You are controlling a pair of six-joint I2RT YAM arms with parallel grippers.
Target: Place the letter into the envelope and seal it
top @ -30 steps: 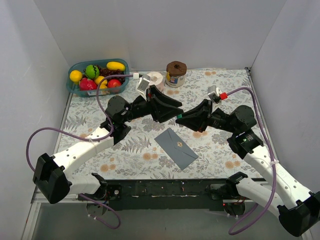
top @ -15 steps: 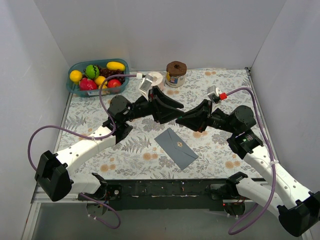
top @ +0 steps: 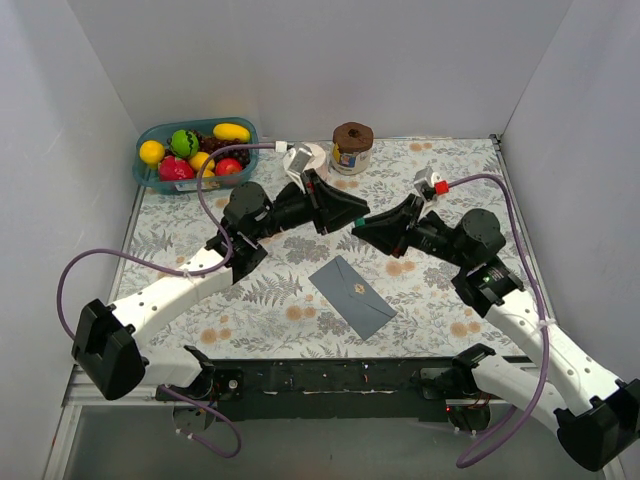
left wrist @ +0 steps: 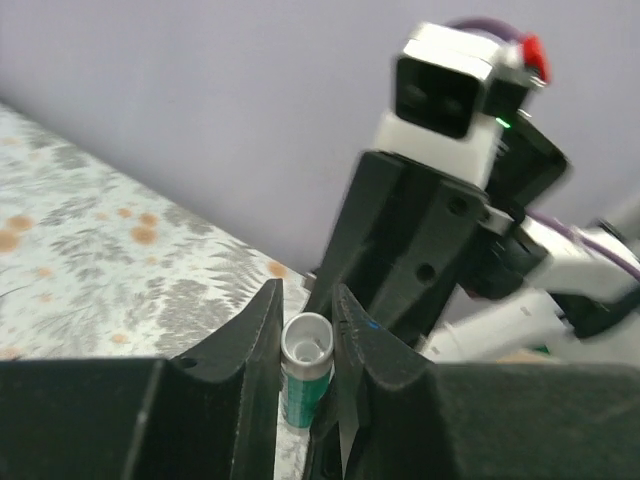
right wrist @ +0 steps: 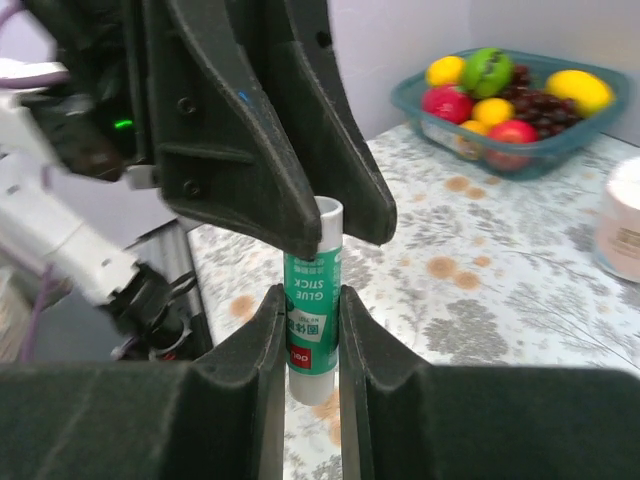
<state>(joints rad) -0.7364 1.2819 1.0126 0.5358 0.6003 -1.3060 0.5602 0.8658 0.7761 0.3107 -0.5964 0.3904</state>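
The dark grey envelope (top: 352, 296) lies flat mid-table, flap side up, with a small gold seal (top: 352, 291) on it. The letter is out of view. Above and behind the envelope both grippers meet tip to tip on a green glue stick (right wrist: 313, 300). My right gripper (right wrist: 312, 298) is shut on its green body. My left gripper (left wrist: 305, 300) is shut across the stick's white cap end (left wrist: 304, 340). In the top view the left gripper (top: 350, 214) and the right gripper (top: 364, 227) hide the stick between them.
A teal basket (top: 247, 130) of toy fruit stands at the back left. A white roll (top: 310, 157) and a jar with a brown lid (top: 352, 147) stand at the back middle. White walls close in three sides of the flowered tabletop (top: 450, 170).
My left gripper has narrowed its jaws onto the glue stick's cap end. Both arms have shifted slightly toward the back. The envelope has not moved.
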